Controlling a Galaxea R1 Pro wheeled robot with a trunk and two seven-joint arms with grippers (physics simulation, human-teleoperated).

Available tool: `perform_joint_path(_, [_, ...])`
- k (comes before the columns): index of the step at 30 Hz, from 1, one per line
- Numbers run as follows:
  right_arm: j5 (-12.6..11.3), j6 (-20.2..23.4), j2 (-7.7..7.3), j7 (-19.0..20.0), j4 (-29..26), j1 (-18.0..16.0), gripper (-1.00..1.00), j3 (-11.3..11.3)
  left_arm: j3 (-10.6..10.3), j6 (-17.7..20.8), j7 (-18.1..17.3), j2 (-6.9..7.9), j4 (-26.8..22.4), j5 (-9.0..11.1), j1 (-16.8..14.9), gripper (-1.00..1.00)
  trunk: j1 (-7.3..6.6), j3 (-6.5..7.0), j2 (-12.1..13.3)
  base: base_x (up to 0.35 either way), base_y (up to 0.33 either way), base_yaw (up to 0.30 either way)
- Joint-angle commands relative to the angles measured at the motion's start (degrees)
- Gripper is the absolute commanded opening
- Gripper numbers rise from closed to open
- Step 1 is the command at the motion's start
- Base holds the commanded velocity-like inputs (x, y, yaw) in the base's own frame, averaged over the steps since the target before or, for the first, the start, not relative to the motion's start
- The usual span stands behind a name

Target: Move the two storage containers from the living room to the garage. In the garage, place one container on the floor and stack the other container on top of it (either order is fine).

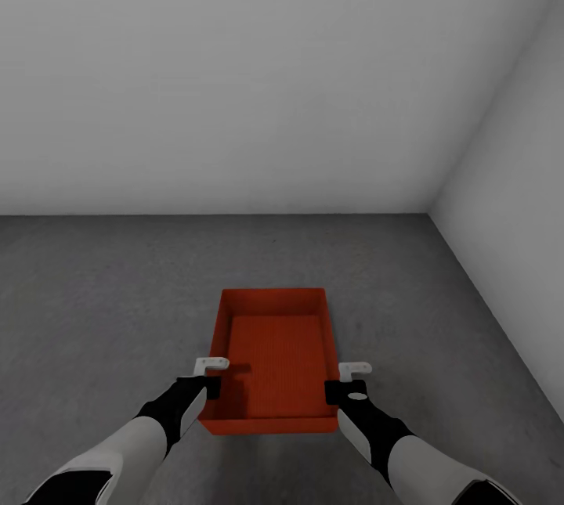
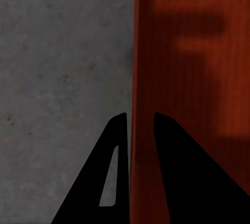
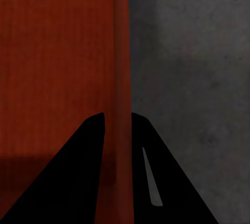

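While both jaws pinch its side walls, orange-red storage container (image 1: 274, 356) sits on concrete floor (image 1: 102, 293) between left gripper (image 2: 139, 130) and right gripper (image 3: 119, 130).

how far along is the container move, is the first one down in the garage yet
One storage container is already in the garage, low over or on the concrete floor; contact can't be judged. In hand: the left gripper and right gripper each straddle a side wall of it, closed on the wall. Left: release it, then bring the second container and stack it on top.
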Motion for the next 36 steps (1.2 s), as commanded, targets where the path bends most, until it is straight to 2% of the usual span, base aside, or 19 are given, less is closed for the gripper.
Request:
perform_joint_path(1, [0.4, 0.3, -0.07, -0.2, -2.3, -0.1, -1.00, -0.8, -0.3, 0.4, 0.3, 0.83, 0.0, 0.2, 0.1, -1.00, -0.01, -0.04, 0.0, 0.000, 0.000, 0.000])
perform_joint_path(15, [0.5, 0.3, -0.21, -0.2, -2.3, -0.1, -1.00, -0.8, -0.1, 0.4, 0.4, 0.91, 0.0, 0.2, 0.1, -1.00, -0.01, -0.04, 0.0, 0.000, 0.000, 0.000])
perform_joint_path(16, [0.5, 0.3, -0.19, -0.2, -2.3, -0.1, 1.00, -0.8, -0.1, 0.4, 0.3, 0.92, 0.0, 0.3, 0.1, 1.00, -0.01, -0.04, 0.0, 0.000, 0.000, 0.000])
perform_joint_path(36, [0.8, 0.4, -0.16, -0.1, -2.3, -0.1, 1.00, -0.8, -0.1, 0.4, 0.1, 0.91, 0.0, 0.4, 0.1, 1.00, -0.01, -0.04, 0.0, 0.000, 0.000, 0.000])
